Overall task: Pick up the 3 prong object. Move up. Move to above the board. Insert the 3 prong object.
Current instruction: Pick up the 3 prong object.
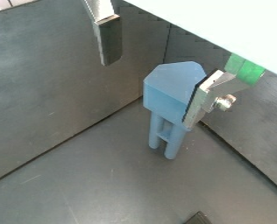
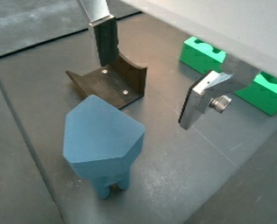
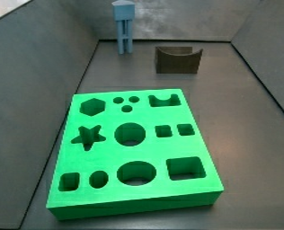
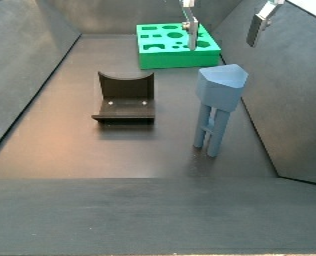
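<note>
Wrist views: pincer (image 1: 159,66) open, nothing between the flat silver fingers w/ dark pads (image 1: 110,41), hanging above and apart from the small light-blue 3 prong object (image 1: 169,105). That piece stands upright on its prongs near the floor's far edge, blocky head up, so a top-down grasp looks workable. Dark brown U-shaped block (image 2: 108,83) sits nearby, apart. Large bright green slab w/ cut-outs, the board (image 3: 132,153), lies well apart; path looks unobstructed.
</note>
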